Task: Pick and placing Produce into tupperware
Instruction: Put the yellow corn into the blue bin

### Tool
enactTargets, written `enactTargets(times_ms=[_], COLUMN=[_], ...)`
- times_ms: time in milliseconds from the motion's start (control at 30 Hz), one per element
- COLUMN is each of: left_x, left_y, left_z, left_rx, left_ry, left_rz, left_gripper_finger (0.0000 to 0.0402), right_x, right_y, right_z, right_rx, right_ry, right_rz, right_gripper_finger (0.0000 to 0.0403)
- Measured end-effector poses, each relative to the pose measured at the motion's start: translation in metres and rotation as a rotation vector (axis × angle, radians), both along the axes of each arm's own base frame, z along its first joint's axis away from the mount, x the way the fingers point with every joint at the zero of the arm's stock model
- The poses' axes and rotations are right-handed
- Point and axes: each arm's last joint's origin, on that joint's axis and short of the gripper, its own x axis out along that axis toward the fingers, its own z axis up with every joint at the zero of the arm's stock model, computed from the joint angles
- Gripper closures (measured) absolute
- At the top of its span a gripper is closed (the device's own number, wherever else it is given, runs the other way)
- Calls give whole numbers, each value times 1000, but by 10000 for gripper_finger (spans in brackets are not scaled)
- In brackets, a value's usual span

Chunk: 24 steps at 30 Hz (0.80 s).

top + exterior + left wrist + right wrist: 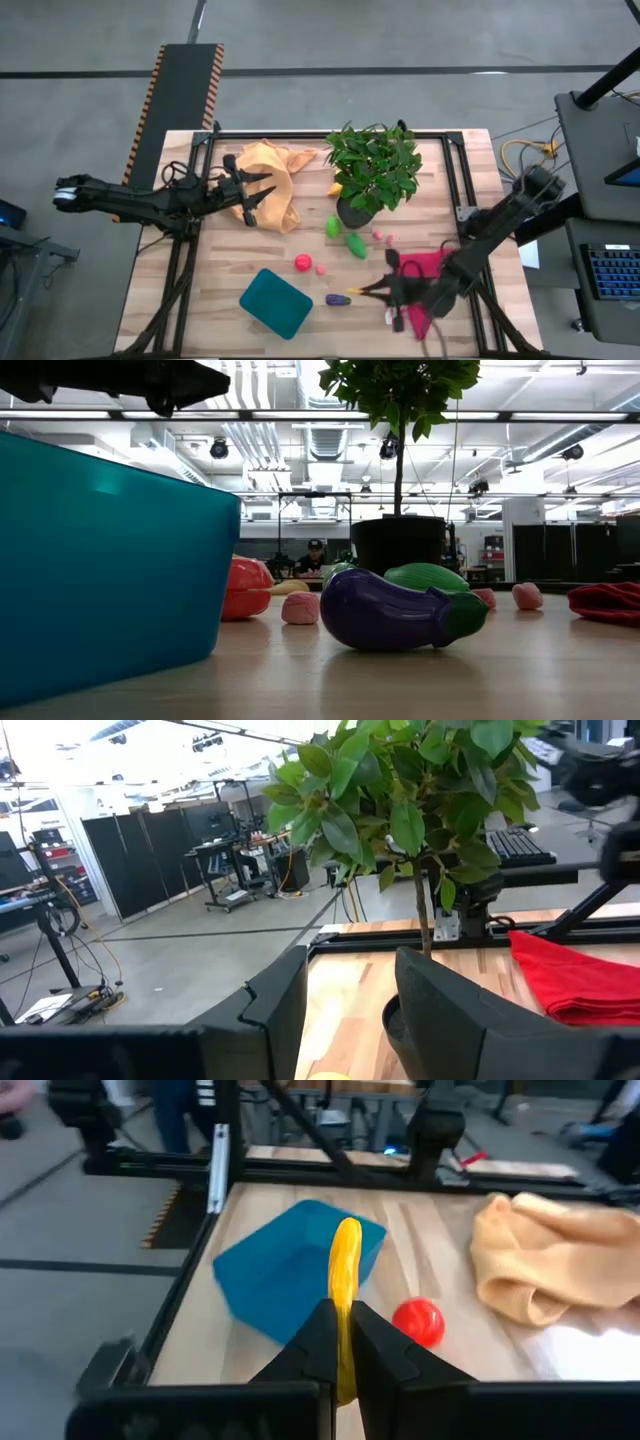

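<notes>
The right pincer (372, 290) is pressed together on a yellow banana (345, 1285), which is pinched near one end so that the rest stands out past the fingertips. In the high view this pincer is seen above the worktop (220, 280) beside a purple eggplant (338, 299), with the teal tub (276, 302) near on the far side of that eggplant. The right arm lies over a magenta cloth (430, 265).

The left pincer (262, 191) is spread, nothing being held between its fingers, and it is placed over an orange-yellow cloth (272, 160) towards the back of the worktop.

The tub is set at an angle near the front edge, apart from the other things. A bare strip of wood is left between the tub and the left edge. A red ball (302, 263) and a small pink piece (321, 268) are found just behind the tub, with two green pieces (345, 236) further back, near the pot of a leafy plant (372, 165). Another small pink piece (379, 236) lies beside the magenta cloth. No produce is inside the tub.
</notes>
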Motion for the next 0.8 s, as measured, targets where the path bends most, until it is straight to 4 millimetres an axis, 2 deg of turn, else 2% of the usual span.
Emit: enactTargets(times_ms=[200,400,600,800], left_x=[-5,-13,-23,-33], left_y=[0,1,1,2], left_z=[4,9,12,12], left_rx=[-1,-3,-3,-8], left_ry=[-24,-57,-69,-51], left_rz=[0,0,0,-2], left_gripper_finger=[262,262,262,262], right_x=[46,103,155,186], right_y=[39,69,82,88], right_z=[6,5,-12,-18], right_rx=[-15,-39,-60,-49], right_ry=[-36,-71,-45,22], right_rz=[-51,-95,-147,-198], right_gripper_finger=[394,394,394,394])
